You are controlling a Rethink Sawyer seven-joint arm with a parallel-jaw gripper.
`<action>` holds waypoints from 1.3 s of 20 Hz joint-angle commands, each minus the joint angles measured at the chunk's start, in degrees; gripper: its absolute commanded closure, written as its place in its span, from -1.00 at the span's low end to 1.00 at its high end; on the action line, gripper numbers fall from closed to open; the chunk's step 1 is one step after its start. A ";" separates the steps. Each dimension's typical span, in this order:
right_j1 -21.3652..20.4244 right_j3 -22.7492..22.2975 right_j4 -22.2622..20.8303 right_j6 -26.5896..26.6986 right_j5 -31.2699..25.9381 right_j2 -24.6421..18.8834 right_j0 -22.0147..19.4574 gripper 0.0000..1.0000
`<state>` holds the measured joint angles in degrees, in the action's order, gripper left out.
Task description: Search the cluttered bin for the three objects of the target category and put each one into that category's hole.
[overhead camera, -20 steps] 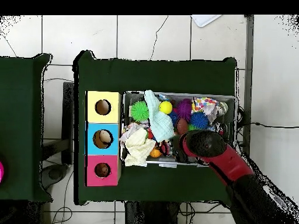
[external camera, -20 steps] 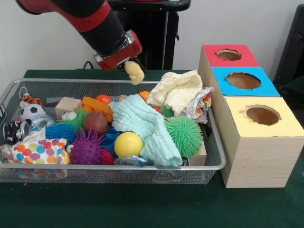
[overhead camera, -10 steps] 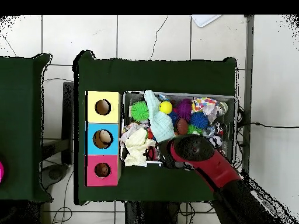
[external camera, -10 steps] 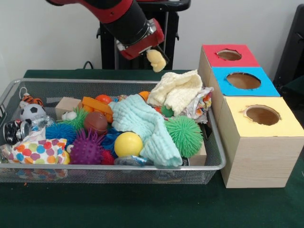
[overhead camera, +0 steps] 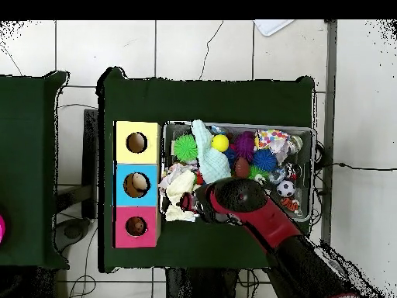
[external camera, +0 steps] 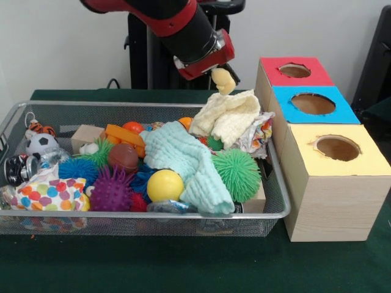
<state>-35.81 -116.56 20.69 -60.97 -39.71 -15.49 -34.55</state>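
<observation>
My gripper (external camera: 222, 78) is shut on a small pale yellow soft object (external camera: 224, 81) and holds it in the air above the far right end of the wire mesh bin (external camera: 122, 215), over a cream cloth (external camera: 229, 116). The red-ringed hole (external camera: 295, 70) tops the farthest wooden box, to the right of the gripper. In the overhead view the arm (overhead camera: 240, 203) covers the gripper and the bin's near left part (overhead camera: 304, 130); the red-ringed hole (overhead camera: 136, 226) lies left of it.
The blue-ringed hole (external camera: 313, 103) and the yellow-ringed hole (external camera: 337, 148) lie nearer the camera. The bin holds a mint cloth (external camera: 183, 162), a green spiky ball (external camera: 237, 174), a yellow ball (external camera: 165, 185), a purple spiky ball (external camera: 112, 190), a small football (external camera: 40, 143) and more.
The gripper has carried the pale yellow object to the right, from over the bin's far middle toward the boxes, staying at about the same height.
</observation>
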 commanded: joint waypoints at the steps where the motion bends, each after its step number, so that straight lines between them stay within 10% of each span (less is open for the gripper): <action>1: -3.43 -5.79 5.19 -17.74 4.11 0.89 1.46 1.00; 13: -15.76 -13.53 11.66 -21.75 -1.01 2.73 7.40 1.00; 26: -2.88 -13.76 14.35 -16.58 15.70 -0.12 3.73 1.00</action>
<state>-45.28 -127.13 30.20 -64.76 -34.94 -12.58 -29.33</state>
